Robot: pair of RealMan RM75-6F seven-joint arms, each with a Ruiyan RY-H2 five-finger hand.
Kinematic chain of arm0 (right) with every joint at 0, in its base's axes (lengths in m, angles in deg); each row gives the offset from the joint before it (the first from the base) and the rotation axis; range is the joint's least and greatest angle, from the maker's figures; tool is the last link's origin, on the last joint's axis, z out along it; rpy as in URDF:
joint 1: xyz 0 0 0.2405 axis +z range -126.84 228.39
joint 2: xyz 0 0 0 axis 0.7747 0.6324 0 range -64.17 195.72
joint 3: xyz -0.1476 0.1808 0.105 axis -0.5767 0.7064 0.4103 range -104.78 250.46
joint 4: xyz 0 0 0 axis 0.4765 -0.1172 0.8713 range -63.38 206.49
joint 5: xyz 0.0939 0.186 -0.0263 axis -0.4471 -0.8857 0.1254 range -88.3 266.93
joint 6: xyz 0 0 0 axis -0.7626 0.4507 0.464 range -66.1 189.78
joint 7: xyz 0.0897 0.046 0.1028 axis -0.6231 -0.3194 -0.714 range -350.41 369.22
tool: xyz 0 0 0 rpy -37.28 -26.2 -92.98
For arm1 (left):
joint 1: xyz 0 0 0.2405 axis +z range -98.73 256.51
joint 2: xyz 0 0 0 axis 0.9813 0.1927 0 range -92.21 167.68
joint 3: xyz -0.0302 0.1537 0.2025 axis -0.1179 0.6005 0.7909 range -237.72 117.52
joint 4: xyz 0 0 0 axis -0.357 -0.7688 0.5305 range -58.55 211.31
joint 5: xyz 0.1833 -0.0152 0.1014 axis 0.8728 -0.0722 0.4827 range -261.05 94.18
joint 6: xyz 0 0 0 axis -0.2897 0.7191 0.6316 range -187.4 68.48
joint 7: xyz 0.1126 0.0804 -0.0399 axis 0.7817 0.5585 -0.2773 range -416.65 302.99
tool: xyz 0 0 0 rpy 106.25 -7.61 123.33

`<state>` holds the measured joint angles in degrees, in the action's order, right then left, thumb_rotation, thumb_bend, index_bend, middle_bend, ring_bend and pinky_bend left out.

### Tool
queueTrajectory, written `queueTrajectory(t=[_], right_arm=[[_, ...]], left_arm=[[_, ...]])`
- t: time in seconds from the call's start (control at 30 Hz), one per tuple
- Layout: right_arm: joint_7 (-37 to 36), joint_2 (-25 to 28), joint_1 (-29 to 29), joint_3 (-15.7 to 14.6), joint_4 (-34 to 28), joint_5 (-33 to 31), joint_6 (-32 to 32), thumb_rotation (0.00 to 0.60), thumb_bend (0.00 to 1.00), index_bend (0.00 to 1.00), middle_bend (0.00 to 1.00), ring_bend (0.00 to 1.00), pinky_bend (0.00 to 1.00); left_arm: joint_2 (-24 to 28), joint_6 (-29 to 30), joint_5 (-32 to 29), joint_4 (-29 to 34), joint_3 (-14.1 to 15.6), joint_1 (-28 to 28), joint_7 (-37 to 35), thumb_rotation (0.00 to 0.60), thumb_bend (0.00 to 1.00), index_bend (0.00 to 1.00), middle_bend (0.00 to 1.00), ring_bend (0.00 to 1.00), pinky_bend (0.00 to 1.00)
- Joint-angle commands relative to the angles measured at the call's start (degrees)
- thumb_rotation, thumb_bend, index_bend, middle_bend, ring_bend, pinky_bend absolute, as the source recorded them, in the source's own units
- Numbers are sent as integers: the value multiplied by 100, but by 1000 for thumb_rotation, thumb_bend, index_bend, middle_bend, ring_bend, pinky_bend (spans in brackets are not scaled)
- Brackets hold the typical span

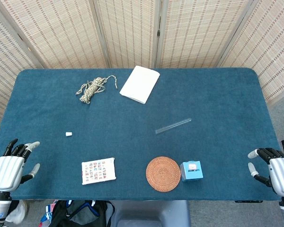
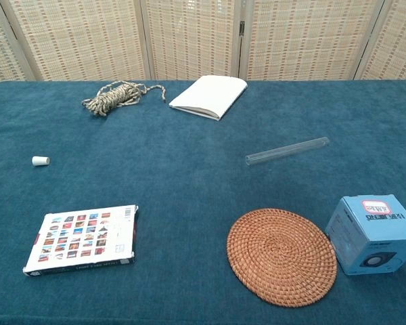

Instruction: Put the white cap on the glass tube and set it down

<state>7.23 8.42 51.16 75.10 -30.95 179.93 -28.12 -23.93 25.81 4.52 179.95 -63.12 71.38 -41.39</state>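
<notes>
The small white cap (image 1: 68, 134) (image 2: 40, 160) lies on its side on the blue cloth, left of centre. The clear glass tube (image 1: 173, 126) (image 2: 287, 151) lies flat to the right of centre, slanting up to the right. My left hand (image 1: 9, 167) hovers over the table's front left corner, open, holding nothing, nearer the front than the cap. My right hand (image 1: 277, 172) hovers over the front right corner, open and holding nothing, far from the tube. Neither hand shows in the chest view.
A coil of rope (image 1: 92, 88) and a white notebook (image 1: 140, 84) lie at the back. Near the front edge are a card box with small pictures (image 1: 98, 170), a round woven coaster (image 1: 163, 173) and a small blue box (image 1: 191, 170). A folding screen stands behind the table.
</notes>
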Motion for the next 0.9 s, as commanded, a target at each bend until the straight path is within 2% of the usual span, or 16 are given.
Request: queueTrajectory(t=[0.03,0.6,0.77,0.9], right_arm=[[-16,-11,6,4,18,-2,8,600,350,470,465,371,404],[-60,1,2,43,53,44,-72,600,350,470,464,371,404],[-39,44,32,81,26,32,-60,600,350,470,464,371,404],[78,126,81,131,-87,98,-77,600,350,470,464,371,404]], left_arm=[[11,-6,-5,15,2,-2,12,600,295,215,307,260,104],[42,-105,-11,-28,-32,-91,-63,600,295,215,307,260,108],[40,-234,-29,-111,-67,-193,-105,600,295,215,307,287,170],[19,-367,-15,-226,-116,-322,-202,600,295,217,316,351,311]])
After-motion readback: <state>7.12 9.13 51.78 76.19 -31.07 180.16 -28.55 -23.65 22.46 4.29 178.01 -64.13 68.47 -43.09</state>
